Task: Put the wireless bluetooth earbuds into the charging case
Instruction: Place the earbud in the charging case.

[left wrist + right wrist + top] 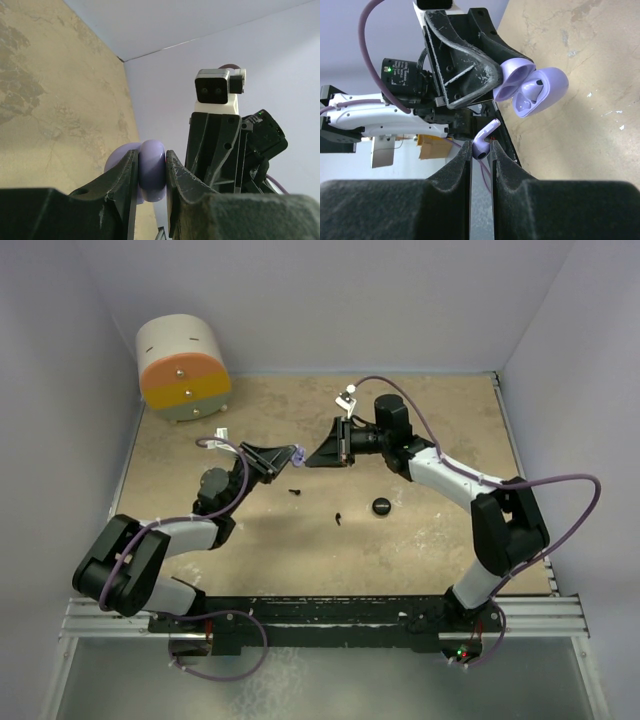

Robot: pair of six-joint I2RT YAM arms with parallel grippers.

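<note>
The right pincer (480, 148) is pressed together on a lavender earbud (484, 142). We see its rounded head caught between the fingertips and its stem tilting up and out past them. Just beyond those tips, apart from the earbud, hangs the lavender charging case (536, 92). Its lid is swung open and its inner face is turned toward the right pincer. We can make out moulded wells inside, but cannot tell whether an earbud sits in one.

The left pincer (152, 158) pinches the case across its body, one finger on each side, and holds it clear of the table (450, 540). The two pincers meet nearly tip to tip above the middle of the tabletop.

Below them, on the side toward the arm bases, a black earbud (297, 490) lies on the table near the left pincer. A second black earbud (339, 517) lies a little farther off. A black disc (381, 505) rests beside that one, under the right arm's reach.

Farthest away, well beyond the left pincer in the back left corner, stands a round drawer unit (183, 368) with an orange, yellow and grey-green face.
</note>
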